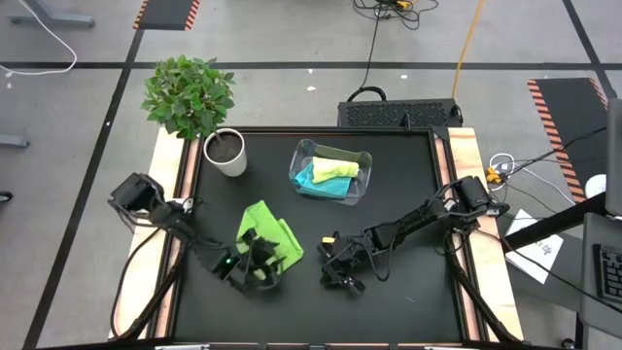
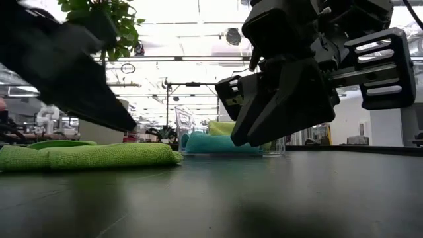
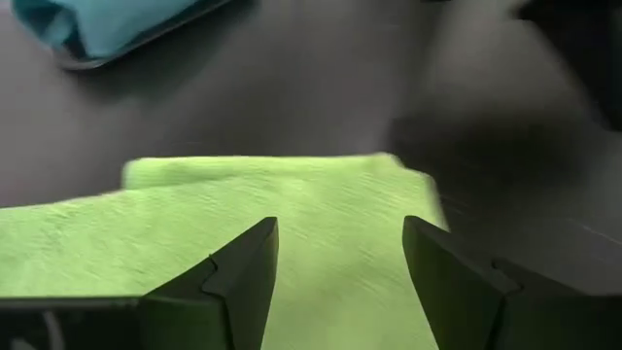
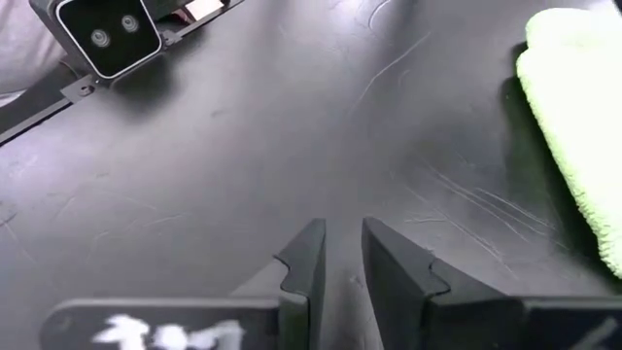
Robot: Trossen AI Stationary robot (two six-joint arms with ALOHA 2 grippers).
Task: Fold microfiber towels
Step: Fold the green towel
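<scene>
While we look for print, we find no readable brand or label; only white, blurred marks show on the right claw's body in its wrist view, and we cannot read them.

Left arm: reaches in from the desk's left edge, bent low, its left claw at the near end of the bright green towel. Fingers stand apart, over the towel, nothing between them; whether the tips touch the cloth we cannot tell.

Right arm: stretches from the right edge toward the desk's middle, right claw low over bare desk, just beside the green towel and apart from it. Its fingers stand nearly together with a narrow gap, holding nothing.

Green towel: folded, lying flat on the desk front-left of centre. Its long axis runs diagonally, from the far-left near the white plant pot toward the near-right.

Turquoise towel and pale yellow-green towel lie bunched in the clear plastic bin at the desk's far middle, the yellow-green one on top.
</scene>
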